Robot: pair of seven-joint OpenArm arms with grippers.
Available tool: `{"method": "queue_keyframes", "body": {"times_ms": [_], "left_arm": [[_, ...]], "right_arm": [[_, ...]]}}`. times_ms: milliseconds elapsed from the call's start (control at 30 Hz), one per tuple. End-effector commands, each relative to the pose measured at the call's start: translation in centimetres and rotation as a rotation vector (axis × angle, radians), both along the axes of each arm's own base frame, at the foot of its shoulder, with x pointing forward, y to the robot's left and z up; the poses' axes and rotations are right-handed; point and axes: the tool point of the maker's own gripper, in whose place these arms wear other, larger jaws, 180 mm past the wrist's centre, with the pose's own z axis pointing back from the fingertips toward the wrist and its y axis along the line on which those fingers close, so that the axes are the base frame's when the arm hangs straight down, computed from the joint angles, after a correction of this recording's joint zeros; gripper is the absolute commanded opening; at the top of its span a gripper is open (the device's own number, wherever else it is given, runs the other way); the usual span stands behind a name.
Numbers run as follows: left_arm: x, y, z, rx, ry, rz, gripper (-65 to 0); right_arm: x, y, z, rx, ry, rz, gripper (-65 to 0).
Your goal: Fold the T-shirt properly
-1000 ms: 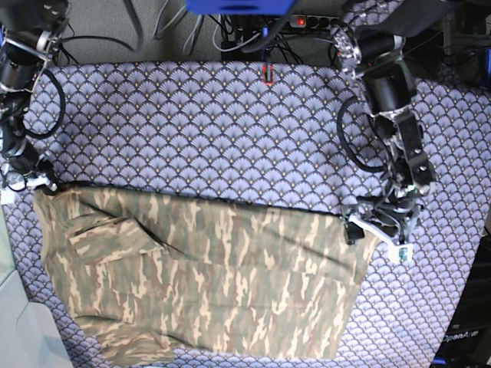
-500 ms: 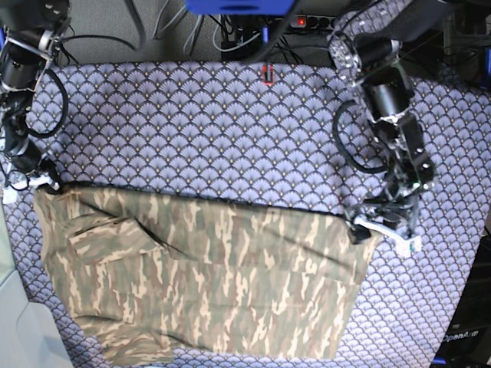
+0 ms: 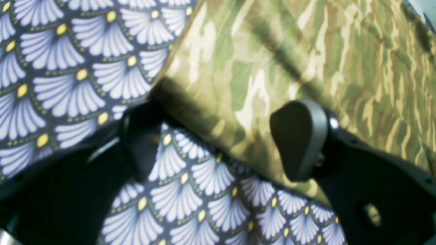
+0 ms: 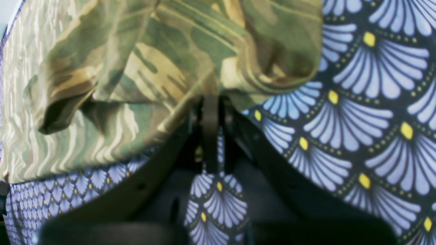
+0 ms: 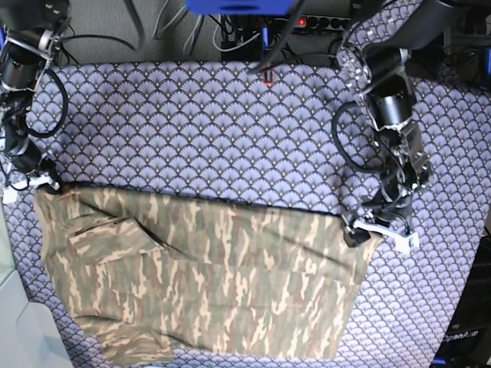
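Since the earlier frames my left arm's upper links have swung a bit toward the far edge of the worktop, while my left pincer has barely shifted at the shirt's corner; shirt itself hasn't moved. My right pincer hasn't budged either.

Camouflage-print soft fabric T-shirt w/ olive, brown & tan streaks lies spread on the purple scallop-patterned cloth covering the worktop, filling the near half, top edge running roughly straight across betw. both pincers. One sleeve area on base view's left shows creases & a folded flap.

Left pincer: jaws wide apart. In left wrist view the shirt corner sits betw. the two dark fingers, one finger over fabric, other over bare patterned cloth. Not gripping anything.

Right pincer: jaws pressed together, clamped on a bunched bit of the shirt at its far-left corner in base view. Fabric rumples & heaps up right at the fingertips; patterned cloth shows beside & under it.
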Motion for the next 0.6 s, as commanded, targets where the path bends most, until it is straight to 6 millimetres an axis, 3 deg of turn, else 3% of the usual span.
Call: {"method": "queue_keyframes", "body": {"times_ms": [0,100,167,333,367,567], "left_arm": [[1.2,-0.1,1.4,-0.006,-0.029,-0.007,-14.1],[1.7,-0.2,1.7,-0.013,-0.036,-0.008,-14.9],[2.0,-0.3,2.0,-0.013,-0.042,-0.009,-21.8],[2.7,-0.3,2.8,-0.014,-0.056,-0.012,-60.6],[2.6,-0.4,2.7,-0.016,-0.048,-0.017,-65.0],[2.0,-0.9,2.2,-0.019,0.014,-0.054,-61.6]], "right_arm": [[1.1,-1.4,2.2,-0.025,-0.058,-0.010,-64.4],[1.1,-1.4,2.2,-0.025,-0.058,-0.010,-64.4],[1.1,-1.4,2.2,-0.025,-0.058,-0.010,-64.6],[0.6,-1.4,1.8,-0.027,-0.048,-0.006,-64.8],[0.4,-1.4,1.8,-0.032,-0.049,-0.004,-65.0],[0.0,-1.6,2.6,-0.066,-0.068,0.009,-65.0]]}}
